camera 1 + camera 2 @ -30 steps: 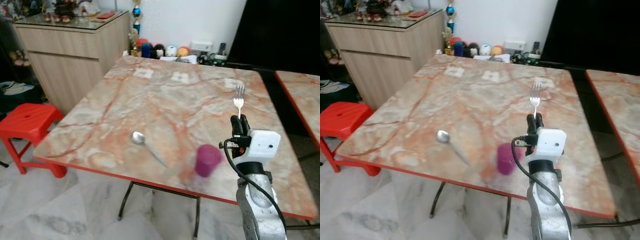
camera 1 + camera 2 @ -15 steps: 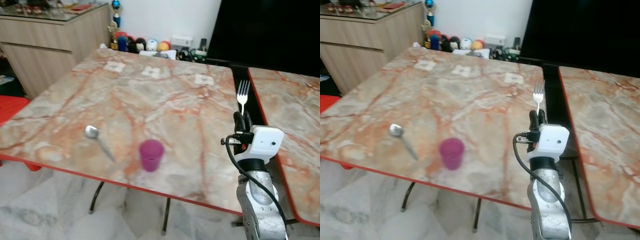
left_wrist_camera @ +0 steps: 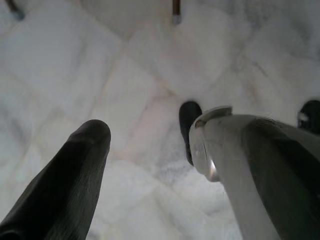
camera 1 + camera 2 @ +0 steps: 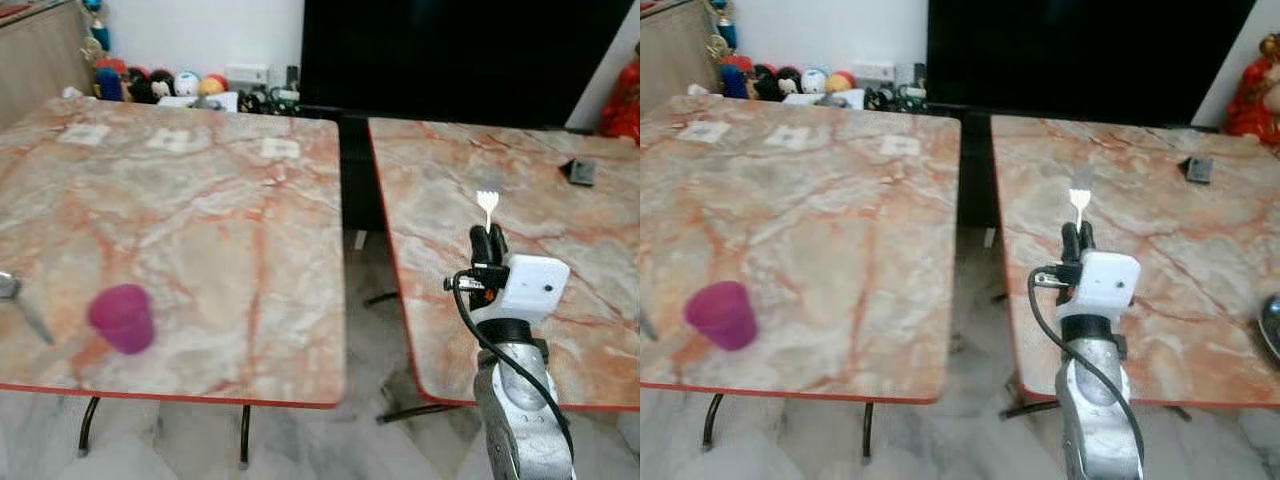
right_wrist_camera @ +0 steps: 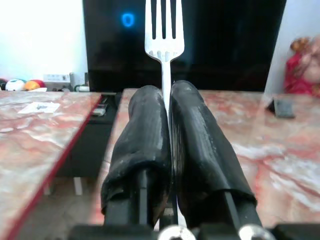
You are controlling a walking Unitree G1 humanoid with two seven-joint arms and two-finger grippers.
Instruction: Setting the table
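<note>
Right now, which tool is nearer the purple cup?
Hard to tell. The right tool holds the fork over the other table, well right of the purple cup; the left tool hangs above floor.

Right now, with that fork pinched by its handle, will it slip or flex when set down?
The fork looks like rigid metal, so it probably won't flex. Its thin, smooth handle, pinched between the right gripper pads, could pivot or slide. It looks light; tines pointing forward, it may clatter on the marble table.

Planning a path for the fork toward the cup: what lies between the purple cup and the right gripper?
In the left eye view, bare marble of the left table, then the floor gap between tables, separate the purple cup from the right gripper holding the fork.
</note>
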